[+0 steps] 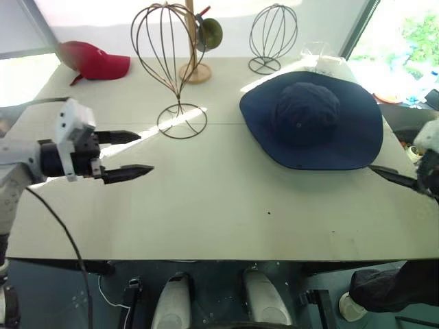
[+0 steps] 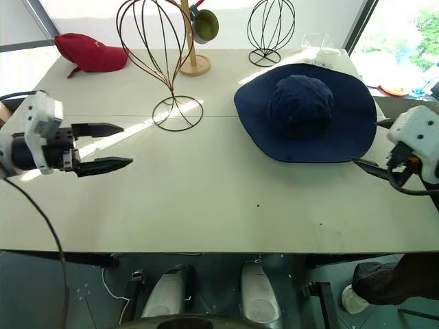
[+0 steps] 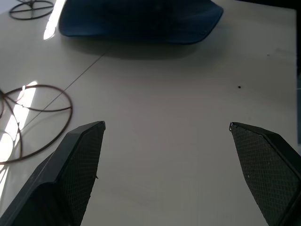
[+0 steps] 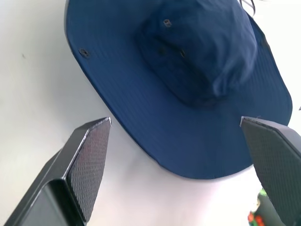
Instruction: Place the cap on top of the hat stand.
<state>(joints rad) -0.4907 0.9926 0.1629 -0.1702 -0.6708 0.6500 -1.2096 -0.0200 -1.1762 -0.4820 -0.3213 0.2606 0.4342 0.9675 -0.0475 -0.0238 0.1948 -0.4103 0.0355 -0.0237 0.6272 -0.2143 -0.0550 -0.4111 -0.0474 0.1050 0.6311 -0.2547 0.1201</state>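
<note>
The cap point(image 1: 312, 120) lies flat near the table's point(image 1: 206, 205) far left corner, unheld. The hat stand point(image 1: 171, 62) stands bare near the far edge. Left gripper point(image 1: 130, 154) and right gripper point(image 4: 176, 155): fingers apart, empty.

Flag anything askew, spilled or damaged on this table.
Nothing stands out. The navy sun hat lies flat, crown up, on the table; the tall wire hat stand stands upright and bare.

The wooden stand point(image 1: 193, 41) runs off the top edge, but the cap point(image 3: 141, 21) is not cropped.
</note>
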